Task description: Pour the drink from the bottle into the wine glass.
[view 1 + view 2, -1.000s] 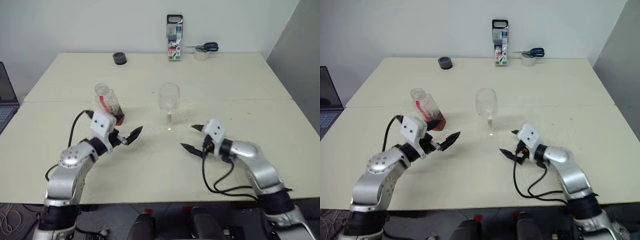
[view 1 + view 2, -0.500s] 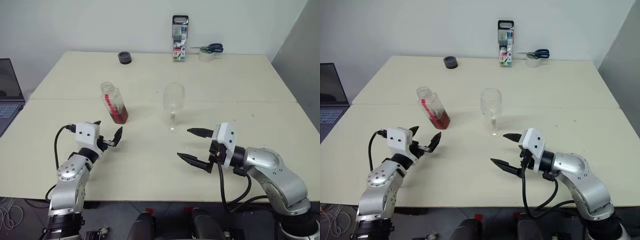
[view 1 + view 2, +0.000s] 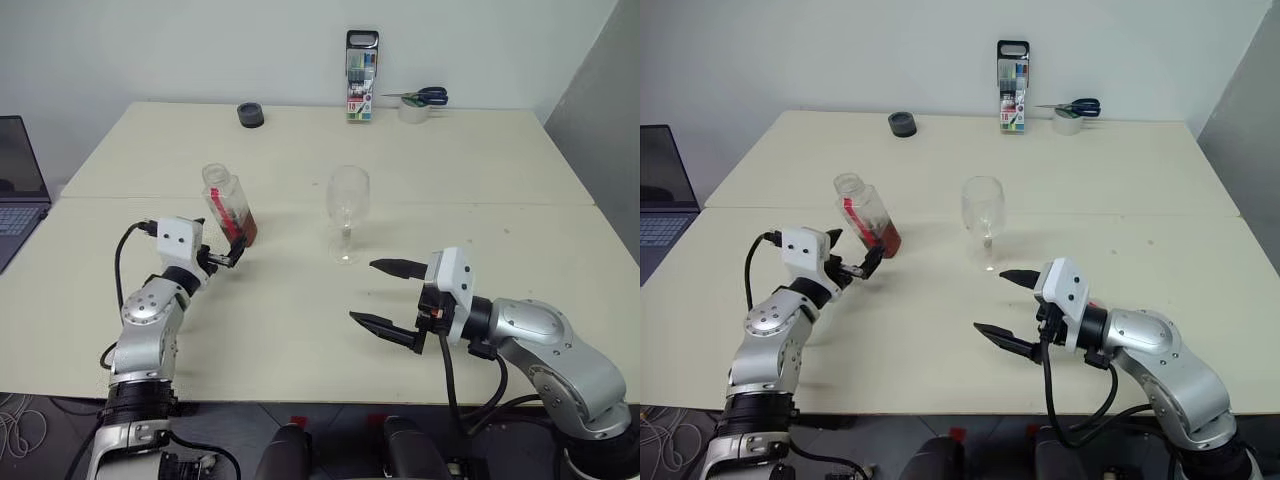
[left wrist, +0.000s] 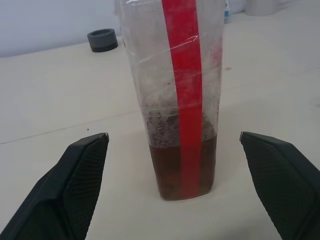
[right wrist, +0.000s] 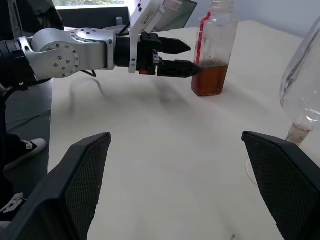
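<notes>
Lining up on the bottle [image 3: 229, 208], I had my left gripper [image 3: 216, 255] level and pointed straight at it, fingers spread wide and nothing between them. From my left wrist view the bottle [image 4: 177, 95] stood dead centre between the two fingers [image 4: 75, 175], upright, long axis vertical, red label strip facing me, and just short of the fingertips; no contact that I could see. The drink [image 4: 184, 167] filled only the lowest part of the body, dark amber. The neck looked uncapped from the head views, though I could not be sure at that size.

My left arm was plainly the nearer one. My right gripper [image 3: 388, 298] hung over the near part of the desk [image 3: 480, 170], also open and empty, well short of the wine glass [image 3: 347, 212], which stood upright on its foot to the right of the bottle, apart from it with a bare strip of desk between.

Room was good: open desk on both flanks of the bottle for my fingers to slide past, and the near edge well behind me. The black ring [image 3: 251, 114], marker pack [image 3: 361, 76] and scissors [image 3: 420, 96] sat far off by the wall, and the laptop [image 3: 18, 190] lay off to the left.

My read: push forward a touch, then close on the body.
</notes>
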Robot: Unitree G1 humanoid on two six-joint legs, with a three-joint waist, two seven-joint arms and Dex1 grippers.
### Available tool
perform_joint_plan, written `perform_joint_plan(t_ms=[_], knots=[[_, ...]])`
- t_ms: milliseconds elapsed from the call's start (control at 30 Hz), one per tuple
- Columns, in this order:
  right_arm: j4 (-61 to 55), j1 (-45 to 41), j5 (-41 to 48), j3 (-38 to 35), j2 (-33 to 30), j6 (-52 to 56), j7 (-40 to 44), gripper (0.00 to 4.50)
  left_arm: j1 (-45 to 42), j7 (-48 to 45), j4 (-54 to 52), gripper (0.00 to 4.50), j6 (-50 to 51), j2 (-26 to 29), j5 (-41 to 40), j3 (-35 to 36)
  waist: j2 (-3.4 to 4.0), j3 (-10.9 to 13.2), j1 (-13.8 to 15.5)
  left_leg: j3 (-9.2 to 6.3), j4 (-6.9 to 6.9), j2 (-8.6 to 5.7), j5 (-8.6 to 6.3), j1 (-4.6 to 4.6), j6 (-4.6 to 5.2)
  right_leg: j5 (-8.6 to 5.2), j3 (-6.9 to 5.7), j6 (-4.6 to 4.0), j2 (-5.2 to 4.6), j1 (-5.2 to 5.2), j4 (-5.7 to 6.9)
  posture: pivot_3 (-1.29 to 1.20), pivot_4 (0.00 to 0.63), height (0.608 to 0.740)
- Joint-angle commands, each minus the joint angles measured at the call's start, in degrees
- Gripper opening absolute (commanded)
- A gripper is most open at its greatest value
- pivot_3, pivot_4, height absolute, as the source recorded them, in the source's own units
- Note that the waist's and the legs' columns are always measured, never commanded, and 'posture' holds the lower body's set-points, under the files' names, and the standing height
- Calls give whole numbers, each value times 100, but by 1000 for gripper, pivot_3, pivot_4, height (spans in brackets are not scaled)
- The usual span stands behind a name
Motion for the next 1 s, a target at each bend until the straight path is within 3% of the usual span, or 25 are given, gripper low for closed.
perform_joint_plan(t_ms=[33,1000], knots=[[-226,-60,122,4,-31,-40,-37,4475,-264,-17,141,4500,-145,119,76,0,0,0,-1,-1,1,0,0,-1,0,0,-1,0,0,0,0,0,150,740],[-148,-238,349,65,-27,-22,-165,4475,-1139,51,1188,4500,-595,212,405,-59,-1,-1,-4,-3,3,0,0,-3,-1,0,-3,0,0,-1,1,0,150,740]])
